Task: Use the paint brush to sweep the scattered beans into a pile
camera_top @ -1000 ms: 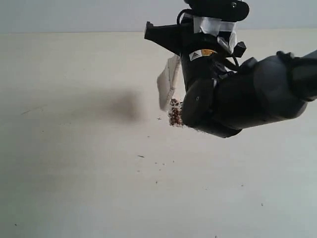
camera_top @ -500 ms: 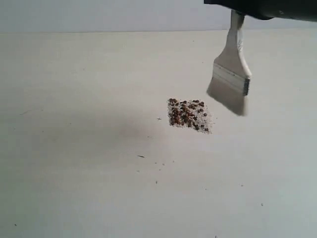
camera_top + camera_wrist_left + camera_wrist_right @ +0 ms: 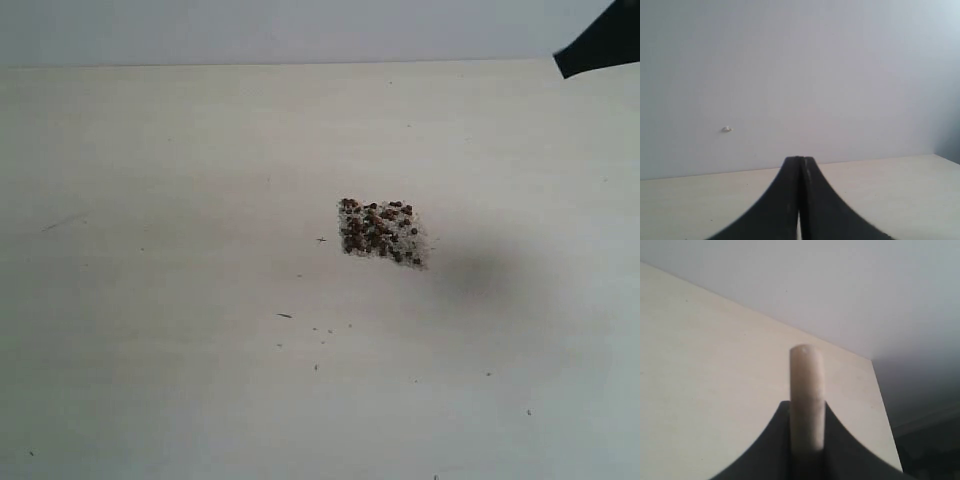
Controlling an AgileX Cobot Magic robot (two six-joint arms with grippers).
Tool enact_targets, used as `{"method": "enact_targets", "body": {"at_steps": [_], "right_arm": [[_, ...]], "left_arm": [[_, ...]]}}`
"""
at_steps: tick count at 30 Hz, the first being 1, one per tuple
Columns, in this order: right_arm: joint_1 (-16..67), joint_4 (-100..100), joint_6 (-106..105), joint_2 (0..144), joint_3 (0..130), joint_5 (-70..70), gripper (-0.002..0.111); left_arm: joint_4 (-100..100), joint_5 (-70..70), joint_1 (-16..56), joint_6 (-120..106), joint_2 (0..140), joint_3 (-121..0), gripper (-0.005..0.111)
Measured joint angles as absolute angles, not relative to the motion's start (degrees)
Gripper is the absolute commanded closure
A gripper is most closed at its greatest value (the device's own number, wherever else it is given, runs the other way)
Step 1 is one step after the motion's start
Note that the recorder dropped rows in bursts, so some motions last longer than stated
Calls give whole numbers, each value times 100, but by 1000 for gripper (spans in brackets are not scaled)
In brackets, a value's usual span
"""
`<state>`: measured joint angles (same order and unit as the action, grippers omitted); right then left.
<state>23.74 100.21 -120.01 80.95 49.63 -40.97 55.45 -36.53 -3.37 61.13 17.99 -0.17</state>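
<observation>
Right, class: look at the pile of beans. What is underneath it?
Pale grit shows between and around the beans, lying on the bare cream table. Whatever sits directly beneath each bean is covered and cannot be seen.

Beans piled on the table near its middle, specks scattered in front, leftward

I see the left fingers as two smooth matte black blades, broad and flared at the base and curving up to a narrow tip, the right fingers equally black and curved, and one black angular corner of an arm.
</observation>
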Motion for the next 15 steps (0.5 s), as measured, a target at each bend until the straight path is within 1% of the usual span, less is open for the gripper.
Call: {"method": "enact_targets", "body": {"at_steps": [5, 9, 15], "right_arm": [[2307, 10044, -12001, 8528, 4963, -4130, 108], [2051, 10074, -11971, 8735, 4963, -4168, 108], [1849, 10043, -10538, 8732, 4860, -4111, 108]], "left_arm": [[5545, -3653, -337, 6113, 1799, -17, 107], [5545, -3653, -337, 6113, 1799, -17, 107], [5545, -3653, -337, 6113, 1799, -17, 107]]}}
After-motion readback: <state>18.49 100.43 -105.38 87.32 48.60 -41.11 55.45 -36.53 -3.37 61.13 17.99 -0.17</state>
